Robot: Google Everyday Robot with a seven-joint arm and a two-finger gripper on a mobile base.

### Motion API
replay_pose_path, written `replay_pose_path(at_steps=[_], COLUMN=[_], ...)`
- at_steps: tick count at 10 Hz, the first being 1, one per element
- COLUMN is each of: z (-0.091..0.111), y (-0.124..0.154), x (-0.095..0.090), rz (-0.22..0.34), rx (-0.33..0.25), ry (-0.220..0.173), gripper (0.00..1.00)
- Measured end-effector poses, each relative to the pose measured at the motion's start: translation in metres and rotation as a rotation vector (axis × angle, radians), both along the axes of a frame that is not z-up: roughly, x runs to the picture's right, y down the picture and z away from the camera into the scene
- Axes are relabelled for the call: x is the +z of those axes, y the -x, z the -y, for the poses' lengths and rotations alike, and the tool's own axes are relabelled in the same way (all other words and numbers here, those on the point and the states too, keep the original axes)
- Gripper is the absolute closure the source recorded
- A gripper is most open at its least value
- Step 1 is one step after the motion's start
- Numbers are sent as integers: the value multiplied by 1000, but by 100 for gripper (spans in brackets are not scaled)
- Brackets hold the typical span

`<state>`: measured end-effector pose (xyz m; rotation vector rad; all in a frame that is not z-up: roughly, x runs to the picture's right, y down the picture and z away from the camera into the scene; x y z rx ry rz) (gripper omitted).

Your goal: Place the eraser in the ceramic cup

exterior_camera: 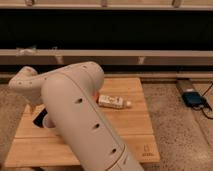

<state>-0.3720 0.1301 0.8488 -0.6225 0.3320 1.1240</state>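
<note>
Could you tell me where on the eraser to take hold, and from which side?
Probably across its narrow width, from above: the eraser lies flat on the table, half hidden by the arm. The gripper is out of sight behind that arm.

The bulky cream-white robot arm (80, 125), cut off at 6 o'clock, hides the gripper somewhere behind it and covers part of the small flat black eraser (37, 120) at 8 o'clock.

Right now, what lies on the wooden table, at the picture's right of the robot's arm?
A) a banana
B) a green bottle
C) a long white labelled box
C: the long white labelled box lies on the table beside the arm; the claw, at the arm's end on the left, is hidden.
</note>
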Motion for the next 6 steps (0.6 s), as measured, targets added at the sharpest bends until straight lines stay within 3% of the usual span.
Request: replay_pose_path(at_steps=[2, 6], z=[-6, -7], y=[-12, -17], x=[10, 19], rz=[14, 11], rx=[51, 77], ry=[12, 9], gripper=[20, 20])
